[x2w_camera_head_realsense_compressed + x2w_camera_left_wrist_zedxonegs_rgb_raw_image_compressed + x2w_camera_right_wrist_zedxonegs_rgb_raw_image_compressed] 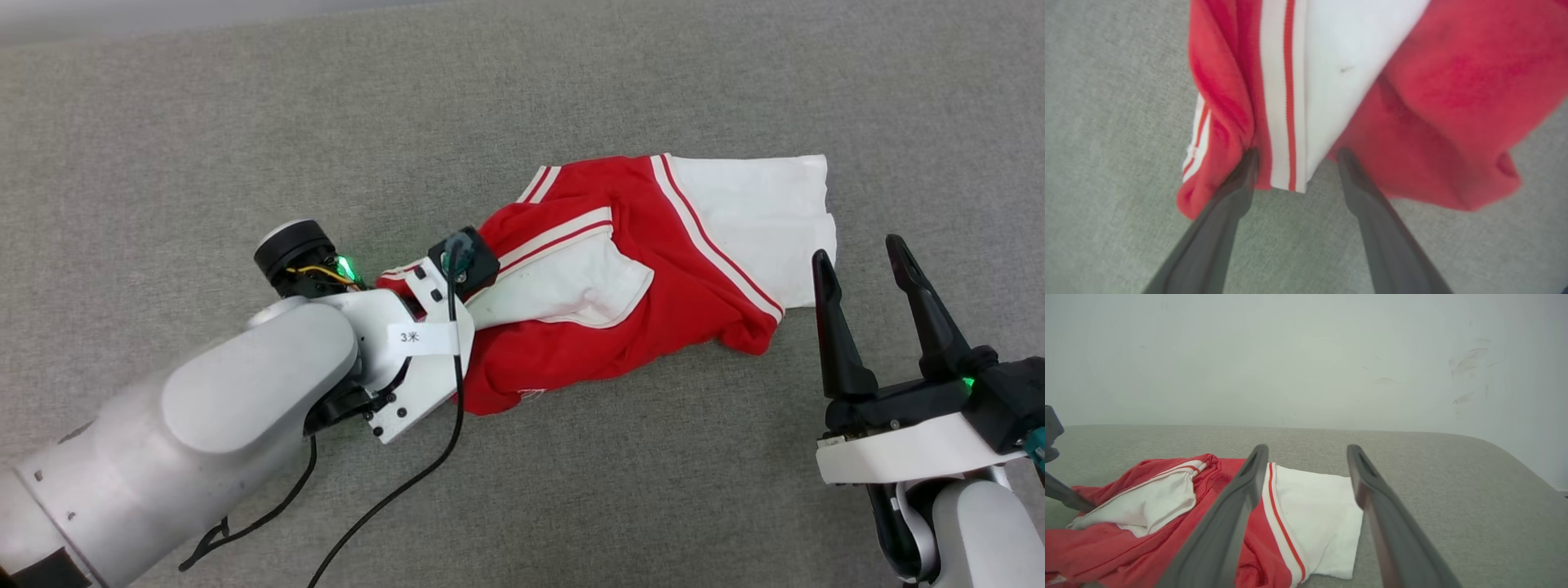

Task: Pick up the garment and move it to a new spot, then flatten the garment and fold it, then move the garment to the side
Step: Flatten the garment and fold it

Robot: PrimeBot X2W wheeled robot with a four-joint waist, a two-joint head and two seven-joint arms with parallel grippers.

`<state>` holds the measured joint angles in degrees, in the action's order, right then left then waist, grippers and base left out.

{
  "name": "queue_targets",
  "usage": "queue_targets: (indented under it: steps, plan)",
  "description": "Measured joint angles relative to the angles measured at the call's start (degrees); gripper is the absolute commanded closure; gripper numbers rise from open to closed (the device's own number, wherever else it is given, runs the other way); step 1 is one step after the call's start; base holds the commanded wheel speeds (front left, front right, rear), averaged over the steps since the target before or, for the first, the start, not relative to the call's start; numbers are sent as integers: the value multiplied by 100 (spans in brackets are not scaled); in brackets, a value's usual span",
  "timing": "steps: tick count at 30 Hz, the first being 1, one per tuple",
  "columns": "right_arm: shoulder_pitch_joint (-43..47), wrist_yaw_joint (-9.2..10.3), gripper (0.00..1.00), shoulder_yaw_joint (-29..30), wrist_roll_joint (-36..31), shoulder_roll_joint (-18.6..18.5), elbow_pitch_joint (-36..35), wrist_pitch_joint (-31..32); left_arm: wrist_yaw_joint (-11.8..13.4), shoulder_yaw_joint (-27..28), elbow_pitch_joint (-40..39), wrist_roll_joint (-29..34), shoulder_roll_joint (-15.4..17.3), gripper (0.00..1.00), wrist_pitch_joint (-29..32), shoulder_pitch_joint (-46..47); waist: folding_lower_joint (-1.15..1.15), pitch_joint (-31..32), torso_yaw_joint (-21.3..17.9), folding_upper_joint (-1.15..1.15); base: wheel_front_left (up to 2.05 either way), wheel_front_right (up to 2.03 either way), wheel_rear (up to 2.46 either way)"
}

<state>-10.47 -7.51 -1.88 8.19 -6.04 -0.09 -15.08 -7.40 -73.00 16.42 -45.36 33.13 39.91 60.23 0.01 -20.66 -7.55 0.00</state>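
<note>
My left gripper [1297,152] has its jaws spread wide and nothing clamped between them. In the left wrist view both dark fingers [1208,241] reach the near edge of the garment [653,269]. One tip is pressed into a red fold, and the other sits at the border where white cloth meets red. A strip of white-and-red striped trim hangs in the gap between them. I see contact, but no pinch.

From the head camera, that arm's pale forearm [229,408] and wrist cover the garment's left end. A black cable [384,506] trails from the wrist, and a small white tag [416,336] is fixed to it.

My right gripper [857,249] is also wide open and empty. It stands just off the garment's right end, beside the white sleeve and clear of it. Its own camera looks along the fingers, over that sleeve and its striped seam.

The garment is a red T-shirt with white sleeves. It lies crumpled in a loose diagonal heap, with one white sleeve spread flat at the right end and the other folded over the red body in the middle. The red cloth is bunched and creased toward the left end.

Under the garment is a grey woven fabric surface [245,122] that extends well beyond it on every side. Behind the garment, past the far edge of the surface, the right wrist view shows a plain pale wall [1306,355] with a few faint scuff marks.
</note>
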Motion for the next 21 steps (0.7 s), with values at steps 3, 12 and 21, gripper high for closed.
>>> queue_targets:
  steps: [3, 12, 21]
  plan:
    - [-9, 0, 0, 21, 1, 9, -4, 0, 8, 65, -170, 130, 54, 0, 224, -87, 0, -54, -29, 0, 0, 0, 0]
    - [-25, 0, 0, 81, -11, 44, 23, 0, 0, -22, -334, 74, 142, 100, -415, -140, 0, 33, 51, 0, 0, 0, 0]
    - [165, 0, 0, 259, -15, 63, 90, 0, -1, 37, -693, -65, 604, 100, -1589, -77, 0, 338, 366, 0, 0, 0, 0]
